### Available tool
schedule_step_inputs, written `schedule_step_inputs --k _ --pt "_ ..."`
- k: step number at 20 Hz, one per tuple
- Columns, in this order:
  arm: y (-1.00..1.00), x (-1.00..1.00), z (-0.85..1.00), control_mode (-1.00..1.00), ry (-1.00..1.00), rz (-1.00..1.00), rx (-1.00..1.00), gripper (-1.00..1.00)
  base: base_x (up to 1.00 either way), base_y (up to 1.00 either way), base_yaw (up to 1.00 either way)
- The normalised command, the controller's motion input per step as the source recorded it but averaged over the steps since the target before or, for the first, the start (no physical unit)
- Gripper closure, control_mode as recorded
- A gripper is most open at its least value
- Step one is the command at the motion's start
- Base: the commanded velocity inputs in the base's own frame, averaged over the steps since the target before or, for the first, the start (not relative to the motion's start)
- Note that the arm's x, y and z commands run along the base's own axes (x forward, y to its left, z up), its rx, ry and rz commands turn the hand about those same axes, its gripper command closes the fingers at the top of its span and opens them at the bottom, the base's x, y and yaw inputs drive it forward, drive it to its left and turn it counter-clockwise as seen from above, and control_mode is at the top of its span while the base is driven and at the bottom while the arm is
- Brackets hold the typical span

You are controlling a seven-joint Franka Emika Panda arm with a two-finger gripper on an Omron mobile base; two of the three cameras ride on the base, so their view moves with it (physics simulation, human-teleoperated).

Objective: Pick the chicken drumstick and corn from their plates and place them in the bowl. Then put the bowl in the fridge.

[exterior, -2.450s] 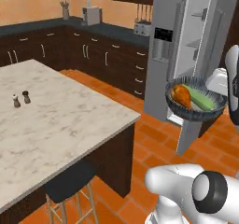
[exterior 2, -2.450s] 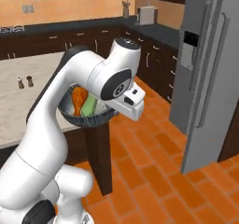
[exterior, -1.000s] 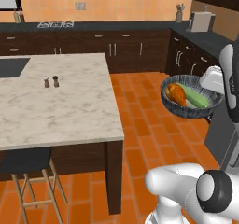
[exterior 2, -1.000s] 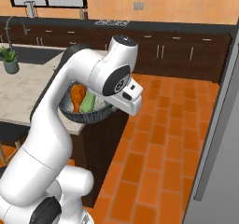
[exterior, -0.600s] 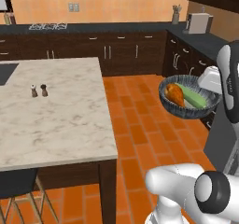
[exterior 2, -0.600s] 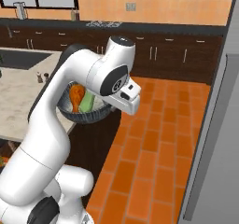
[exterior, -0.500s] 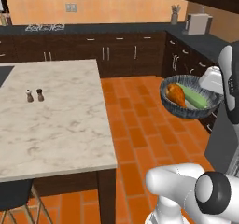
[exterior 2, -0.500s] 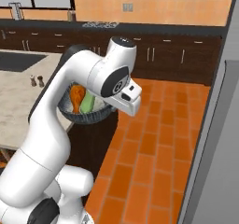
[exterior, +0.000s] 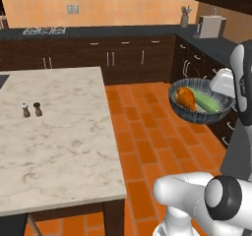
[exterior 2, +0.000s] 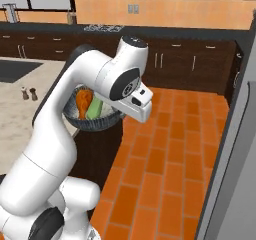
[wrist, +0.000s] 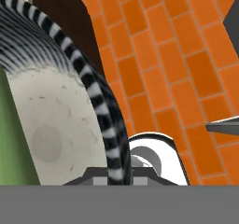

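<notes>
Gripper: gripper (wrist: 117,175) clenched on the rim of the dark grey-blue ribbed bowl (exterior: 201,113), one fingertip either side of the wall.
Bowl: carried in the air over the orange brick floor (exterior: 140,132), beside the marble island counter (exterior: 59,132).
Contents: orange-brown chicken drumstick (exterior: 185,98) and green-husked corn cob (exterior: 206,101) lie side by side inside.
Counter: two small shakers (exterior: 31,110) standing near its far part.
Far: dark wood cabinets (exterior: 118,58) along the back wall.
Fridge: grey steel fridge (exterior 2: 232,164) edge on the right of the right base view.

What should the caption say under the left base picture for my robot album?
Gripper clamps the rim of the bowl, chicken drumstick and corn inside, carried above the orange tile floor.
</notes>
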Motion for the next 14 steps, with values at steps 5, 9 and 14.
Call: schedule_step_inputs --k 5,9,14 --pt "0.0 0.0 0.0 1.0 0.0 0.0 0.0 1.0 0.4 0.89 0.05" --pt "0.0 0.0 0.0 1.0 0.0 0.0 0.0 1.0 0.57 0.76 0.0" --pt "0.0 0.0 0.0 1.0 0.0 0.0 0.0 1.0 0.44 -0.8 0.0"
